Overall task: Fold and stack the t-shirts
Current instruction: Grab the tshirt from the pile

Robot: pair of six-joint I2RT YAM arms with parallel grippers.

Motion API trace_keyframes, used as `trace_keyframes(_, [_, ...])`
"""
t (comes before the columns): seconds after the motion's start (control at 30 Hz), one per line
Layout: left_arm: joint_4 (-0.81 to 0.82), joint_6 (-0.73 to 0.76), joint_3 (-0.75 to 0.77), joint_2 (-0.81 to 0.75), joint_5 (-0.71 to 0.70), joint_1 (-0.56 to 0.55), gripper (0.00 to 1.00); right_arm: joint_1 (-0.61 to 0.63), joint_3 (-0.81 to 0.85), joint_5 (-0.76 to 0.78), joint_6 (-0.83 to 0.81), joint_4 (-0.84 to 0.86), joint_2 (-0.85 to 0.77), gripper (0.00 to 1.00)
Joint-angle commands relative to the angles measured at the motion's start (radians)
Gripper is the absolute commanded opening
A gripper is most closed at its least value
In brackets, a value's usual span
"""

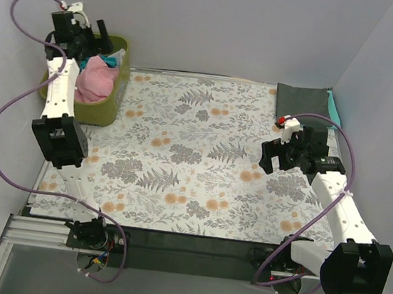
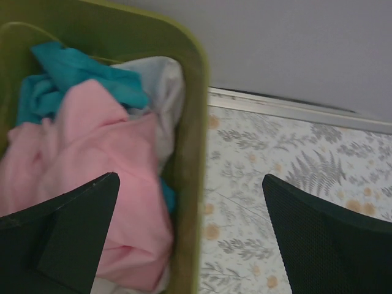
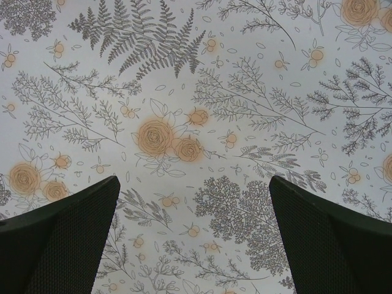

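Observation:
A pink t-shirt [image 1: 95,83] lies crumpled in the olive-green tub [image 1: 112,104] at the back left, with a teal t-shirt [image 1: 109,59] behind it. In the left wrist view the pink shirt [image 2: 92,177] and the teal shirt [image 2: 67,76] lie against a whitish cloth [image 2: 160,79]. My left gripper [image 1: 95,34] is open and empty above the tub; in its own view [image 2: 190,184] it straddles the tub's rim [image 2: 195,141]. A folded dark grey t-shirt [image 1: 303,99] lies at the back right on a teal one [image 1: 336,108]. My right gripper [image 1: 273,151] is open and empty above the table cloth [image 3: 184,92].
The floral table cloth [image 1: 195,154] covers the table. White walls stand close on the left, back and right. The tub stands in the back left corner against the wall.

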Motion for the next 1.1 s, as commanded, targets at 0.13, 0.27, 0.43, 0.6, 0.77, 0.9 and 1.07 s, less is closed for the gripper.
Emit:
trace_keyframes(0.13, [-0.052,0.066,0.109,0.092,0.052,0.16,0.81,-0.008,0.037,0.031,0.026,0.033,0.024,0.98])
trace_keyframes(0.27, [-0.058,0.082,0.04,0.112,0.033,0.191,0.76,-0.011,0.028,0.017,0.029,0.033,0.03,0.98])
trace_keyframes(0.43, [-0.024,0.105,-0.052,0.126,0.025,0.196,0.74,-0.012,0.009,0.012,0.023,0.037,0.044,0.98])
trace_keyframes(0.6, [-0.033,0.093,-0.043,0.183,-0.02,0.196,0.72,-0.014,0.018,0.003,0.023,0.036,0.069,0.98])
trace_keyframes(0.77, [-0.023,0.091,-0.057,0.222,-0.061,0.196,0.6,-0.014,0.026,0.012,0.024,0.036,0.081,0.98])
trace_keyframes(0.9, [-0.02,0.088,-0.051,0.226,-0.046,0.196,0.42,-0.012,0.024,0.026,0.023,0.036,0.081,0.98])
trace_keyframes(1.07, [-0.009,0.073,0.013,0.201,-0.032,0.196,0.08,-0.014,0.024,0.026,0.024,0.034,0.079,0.98])
